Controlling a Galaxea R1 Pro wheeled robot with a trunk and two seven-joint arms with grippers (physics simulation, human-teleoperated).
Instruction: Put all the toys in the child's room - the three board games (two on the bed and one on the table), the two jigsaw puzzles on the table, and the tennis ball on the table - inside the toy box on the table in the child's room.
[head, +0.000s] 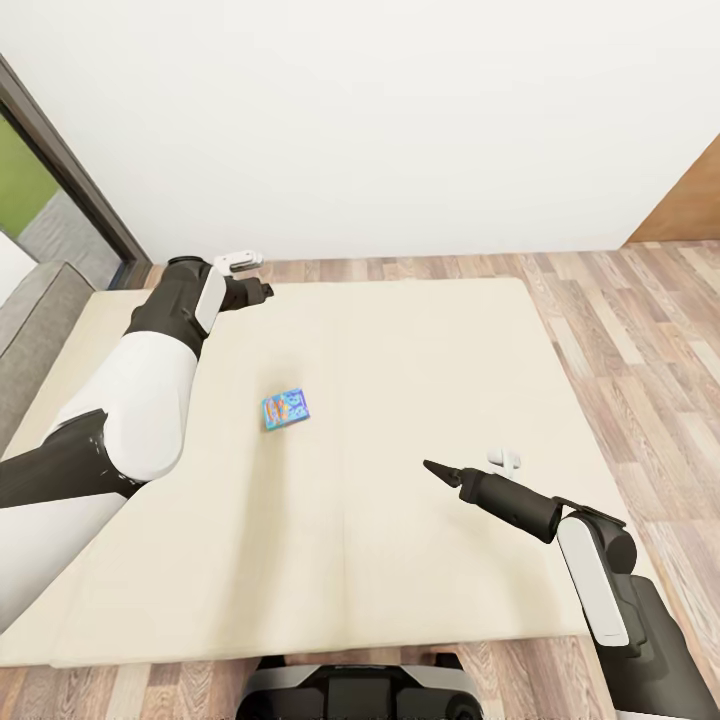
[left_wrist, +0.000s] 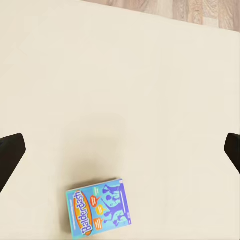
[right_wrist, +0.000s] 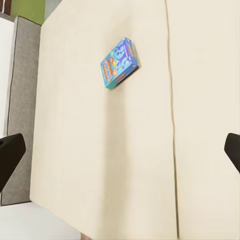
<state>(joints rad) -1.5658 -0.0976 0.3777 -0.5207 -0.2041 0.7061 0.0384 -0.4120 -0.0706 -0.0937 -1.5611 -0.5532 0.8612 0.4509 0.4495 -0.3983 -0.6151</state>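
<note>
The small blue board game (head: 286, 408) lies flat and alone on the beige bed (head: 420, 360), lid up, its printed face readable from the left wrist camera. Both sets of jaws hang empty above the mattress. The left gripper (head: 247, 277) is out past the box, toward the far edge of the bed; in its wrist view the two dark fingertips (left_wrist: 10, 155) sit wide apart at the frame edges, with the game (left_wrist: 98, 207) short of the gap between them and off-centre. The right gripper (head: 437, 468) sits to the other side of the box and nearer the robot, its tips likewise spread wide in its own camera, where the box (right_wrist: 119, 63) lies well ahead of the jaws and turned at an angle to them. The step in hand looks like picking up this game. Either arm could serve; the left seems closer. To do it well, I would bring the chosen jaws directly over the box, rotate the wrist so the fingers straddle its shorter width rather than a diagonal, then descend until the tips press slightly into the soft cover beside the box edges before closing. A thin box on a yielding mattress may tip or slide if one finger lands first, so centring matters.
</note>
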